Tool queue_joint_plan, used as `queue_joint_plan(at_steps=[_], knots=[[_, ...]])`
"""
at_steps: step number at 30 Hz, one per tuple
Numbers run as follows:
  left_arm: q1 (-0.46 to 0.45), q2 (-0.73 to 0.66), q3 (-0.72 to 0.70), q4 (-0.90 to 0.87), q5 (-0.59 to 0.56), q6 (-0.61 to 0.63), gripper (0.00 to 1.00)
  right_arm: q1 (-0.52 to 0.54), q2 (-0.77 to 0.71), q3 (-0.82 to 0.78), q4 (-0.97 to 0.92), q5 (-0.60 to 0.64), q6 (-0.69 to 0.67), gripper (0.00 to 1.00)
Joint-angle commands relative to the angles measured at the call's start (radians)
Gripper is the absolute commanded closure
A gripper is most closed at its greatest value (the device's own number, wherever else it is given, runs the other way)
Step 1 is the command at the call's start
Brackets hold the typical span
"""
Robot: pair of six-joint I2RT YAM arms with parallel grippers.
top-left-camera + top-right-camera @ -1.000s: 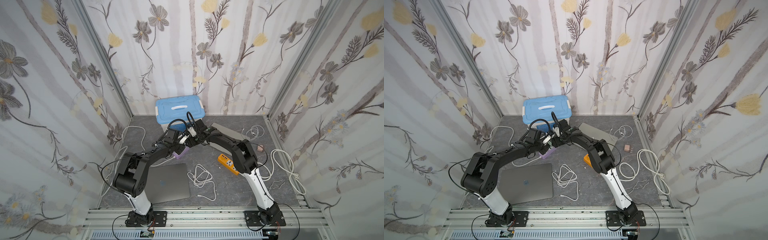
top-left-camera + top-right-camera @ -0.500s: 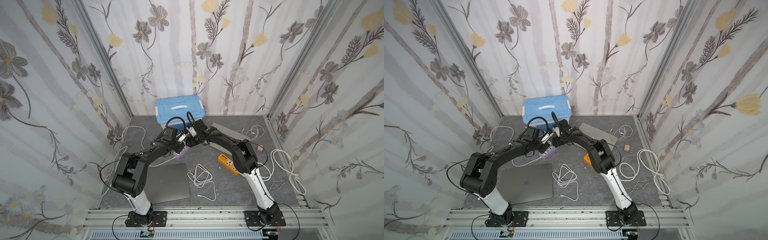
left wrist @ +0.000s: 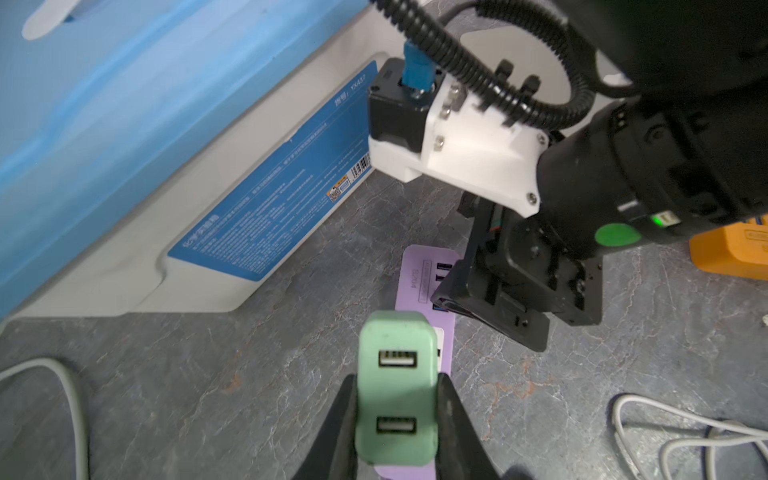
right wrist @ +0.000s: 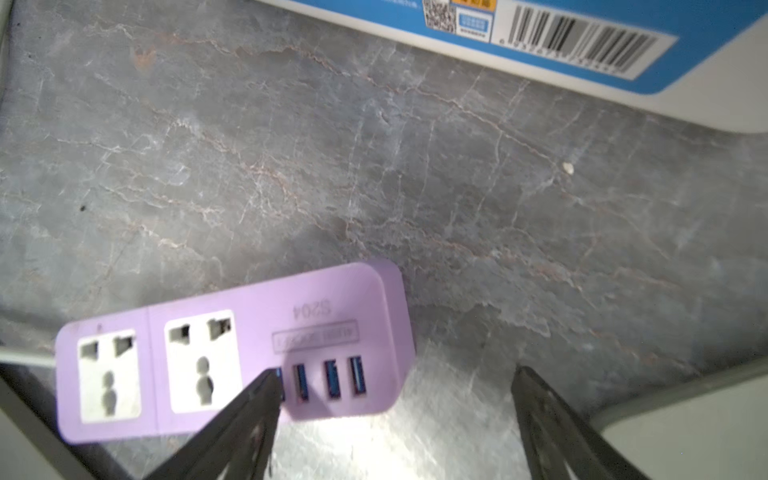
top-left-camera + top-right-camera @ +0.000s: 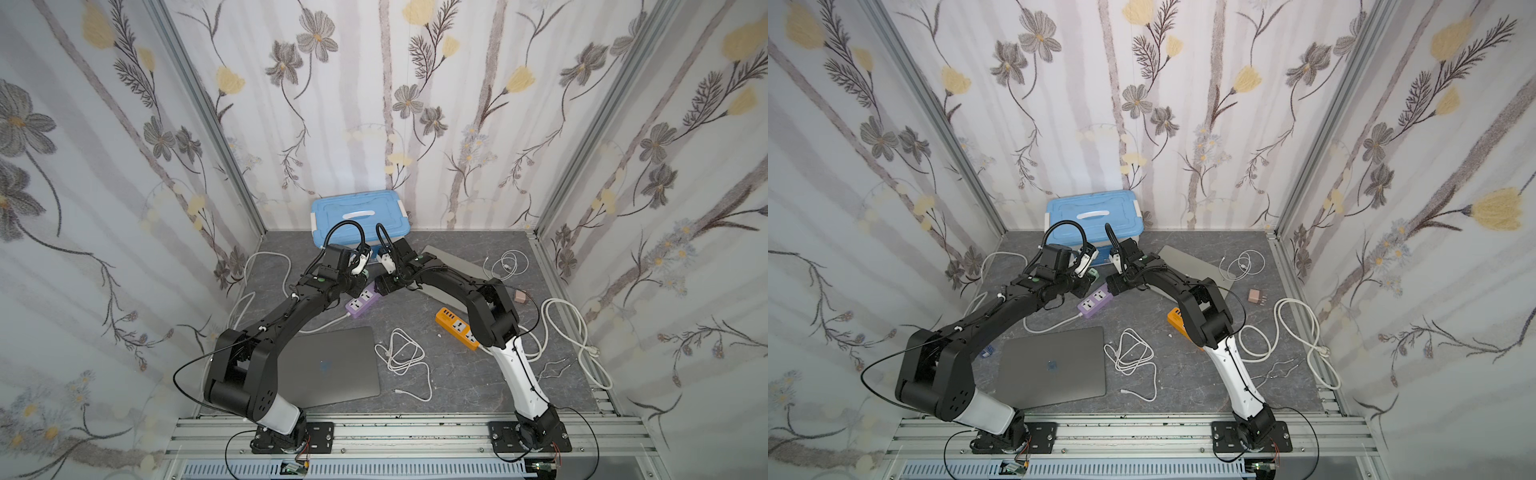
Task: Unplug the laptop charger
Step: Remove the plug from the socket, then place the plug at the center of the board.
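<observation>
- While the left claw (image 3: 397,383) grips the mint-green rounded plastic charger block (image 3: 395,392) by its 2 long sides, jaws narrowed onto it, the block's 2 USB ports face the left wrist camera.
- That charger hangs well above the lilac plastic power strip (image 4: 232,357), over its socket half; its prongs are hidden.
- Seen from the right wrist, the strip's 2 white sockets are both bare, so I judge the prongs already out.
- The right claw (image 4: 395,372) stands wide open and holds nothing, 1 fingertip (image 4: 257,399) over the strip's row of 4 blue USB ports, the other over bare grey marbled bench (image 4: 374,187) beyond the strip's USB end.
- The strip's long axis runs from its cable end by the left arm to its USB end under the right claw. The next move looks like the left arm's: letting go of the charger.
</observation>
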Motion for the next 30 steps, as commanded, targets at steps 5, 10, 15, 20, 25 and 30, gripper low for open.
queue_joint_plan(at_steps=[5, 10, 15, 20, 25, 30], knots=[[-0.070, -0.166, -0.135, 0.019, 0.025, -0.319, 1.00, -0.036, -0.256, -0.276, 0.159, -0.005, -0.016, 0.00], [-0.126, -0.167, -0.241, 0.162, 0.159, -0.456, 1.00, -0.047, -0.521, -0.614, 0.352, -0.018, -0.002, 0.00], [-0.161, -0.003, -0.167, 0.201, 0.214, -0.552, 1.00, -0.055, -0.750, -0.884, 0.480, -0.026, 0.028, 0.00], [-0.203, 0.134, -0.080, 0.222, 0.207, -0.628, 0.98, -0.057, -0.897, -1.049, 0.508, 0.000, 0.051, 0.00], [-0.240, 0.228, -0.055, 0.274, 0.200, -0.655, 0.97, -0.069, -1.026, -1.193, 0.556, 0.001, 0.080, 0.00], [-0.242, 0.283, -0.051, 0.315, 0.219, -0.702, 0.97, -0.072, -1.073, -1.232, 0.538, 0.006, 0.077, 0.00]])
